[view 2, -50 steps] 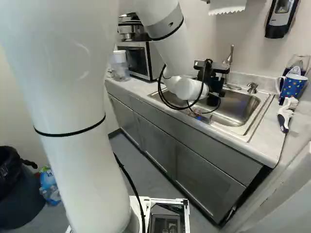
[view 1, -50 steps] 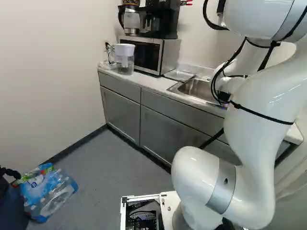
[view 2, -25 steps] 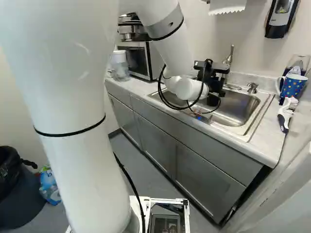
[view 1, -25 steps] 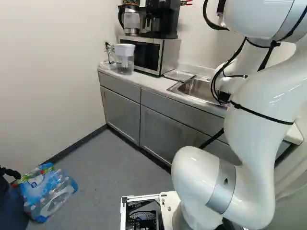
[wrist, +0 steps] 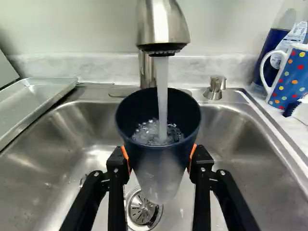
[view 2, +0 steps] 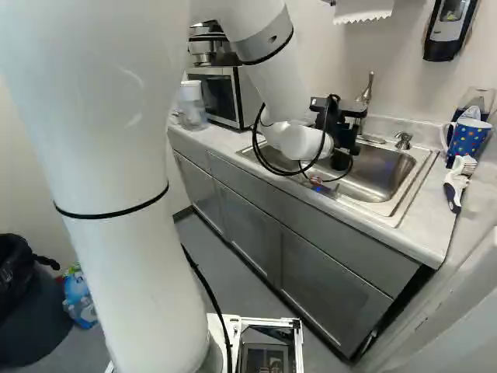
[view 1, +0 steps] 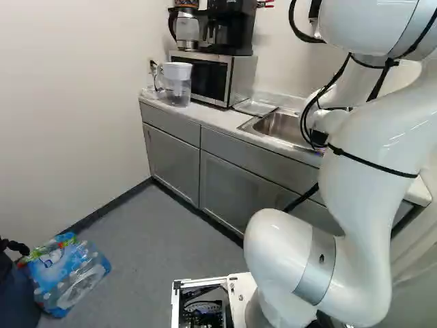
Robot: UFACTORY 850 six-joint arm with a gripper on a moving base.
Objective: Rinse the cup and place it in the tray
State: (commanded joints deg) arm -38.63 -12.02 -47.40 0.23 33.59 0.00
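Note:
The black gripper [view 2: 338,124] is over the sink in the right base view, its fingertips hidden there. In the wrist view the gripper [wrist: 160,161] has its orange pads pressed on both sides of a dark blue cup [wrist: 159,156]. The cup stands upright above the drain, under the faucet [wrist: 162,29]. A stream of water falls into it, and bubbling water shows inside. A shallow metal tray [wrist: 36,98] lies beside the sink; the same tray [view 1: 255,107] rests between microwave and basin in the left base view.
The steel sink [view 2: 380,167] has a soap pump [view 2: 403,141] at its back rim. A dotted mug [view 2: 467,140] and a brush [view 2: 457,186] are on the counter beyond it. A water pitcher [view 1: 177,85] stands by the microwave [view 1: 235,78]. Wrapped bottles [view 1: 68,273] lie on the floor.

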